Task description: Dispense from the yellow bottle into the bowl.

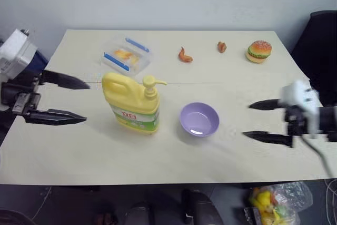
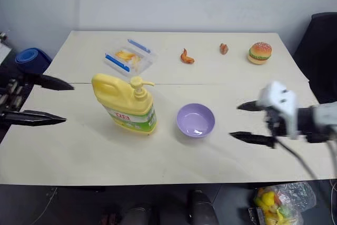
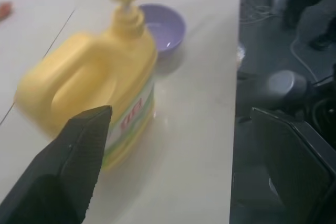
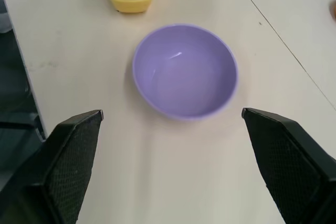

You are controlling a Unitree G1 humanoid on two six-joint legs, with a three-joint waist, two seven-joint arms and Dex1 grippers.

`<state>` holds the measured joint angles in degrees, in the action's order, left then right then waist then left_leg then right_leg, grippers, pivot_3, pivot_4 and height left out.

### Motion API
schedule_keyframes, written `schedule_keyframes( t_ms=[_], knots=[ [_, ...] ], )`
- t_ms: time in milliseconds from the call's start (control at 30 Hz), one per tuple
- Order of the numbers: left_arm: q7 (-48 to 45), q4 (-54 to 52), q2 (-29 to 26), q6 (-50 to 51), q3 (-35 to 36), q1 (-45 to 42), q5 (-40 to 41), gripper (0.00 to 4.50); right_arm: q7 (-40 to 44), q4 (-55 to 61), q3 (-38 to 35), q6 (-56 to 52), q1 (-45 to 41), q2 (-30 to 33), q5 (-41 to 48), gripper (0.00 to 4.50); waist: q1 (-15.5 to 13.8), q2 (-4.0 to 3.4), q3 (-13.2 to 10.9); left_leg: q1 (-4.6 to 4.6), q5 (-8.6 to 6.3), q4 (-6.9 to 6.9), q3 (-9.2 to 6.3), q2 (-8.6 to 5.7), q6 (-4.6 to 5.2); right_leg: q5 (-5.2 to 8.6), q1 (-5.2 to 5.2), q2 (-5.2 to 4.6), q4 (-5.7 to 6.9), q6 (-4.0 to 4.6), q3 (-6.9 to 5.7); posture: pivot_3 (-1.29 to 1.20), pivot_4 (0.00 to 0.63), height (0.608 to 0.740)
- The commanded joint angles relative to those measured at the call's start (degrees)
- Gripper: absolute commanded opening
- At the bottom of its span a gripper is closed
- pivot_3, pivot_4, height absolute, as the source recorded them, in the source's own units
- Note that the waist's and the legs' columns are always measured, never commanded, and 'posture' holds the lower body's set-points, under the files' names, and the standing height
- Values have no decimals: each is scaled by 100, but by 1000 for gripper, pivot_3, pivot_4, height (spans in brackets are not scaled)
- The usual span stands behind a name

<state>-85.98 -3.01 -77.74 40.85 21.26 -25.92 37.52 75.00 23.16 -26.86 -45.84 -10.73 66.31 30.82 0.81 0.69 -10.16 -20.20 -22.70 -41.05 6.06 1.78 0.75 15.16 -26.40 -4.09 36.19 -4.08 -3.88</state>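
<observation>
The yellow bottle [image 1: 133, 102] stands upright near the table's middle, its pump nozzle [image 1: 152, 82] pointing toward the lavender bowl [image 1: 199, 119] just to its right. A little light glints in the empty bowl [image 4: 184, 72]. My left gripper [image 1: 81, 100] is open, off to the bottle's left with a gap between them, and holds nothing. My right gripper [image 1: 248, 120] hovers open to the right of the bowl, apart from it, and is empty. In the left wrist view the bottle [image 3: 97, 85] sits beyond one black finger [image 3: 79, 161].
At the back of the table [image 1: 79, 151] lie a clear blue-trimmed food container [image 1: 125, 55], two small orange-brown food pieces [image 1: 184, 55] [image 1: 221, 47] and a toy burger [image 1: 258, 51]. A bag of colourful items [image 1: 274, 203] sits on the floor beyond the near edge.
</observation>
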Motion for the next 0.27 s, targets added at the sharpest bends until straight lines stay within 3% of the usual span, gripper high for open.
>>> schedule_keyframes(
  t_ms=[33, 133, 267],
  knots=[
    [-328, 393, -279, -124, 1003, 546, -311, 4500, 711, -482, -939, -135, 440, 391, 244, 4443, -16, 0, 0, 2, -1, 2, 4, 1, 1, 0, -1, -2, -7, -1, 6, 0, 150, 740],
    [-455, 681, -316, -224, 1568, 1124, -521, 4500, 1052, -959, -1327, 42, 734, 596, 174, 4443, -48, -1, -1, 10, -2, 2, 20, 2, 4, -1, -1, -2, -4, -3, 19, 0, 150, 740],
    [-384, 767, -331, -241, 1815, 1455, -531, 4500, 1088, -1383, -1344, 302, 776, 732, 99, 4443, -61, -2, -1, 14, -3, 2, 31, 4, 5, -2, -3, -4, 0, -3, 27, 0, 150, 740]
  ],
)
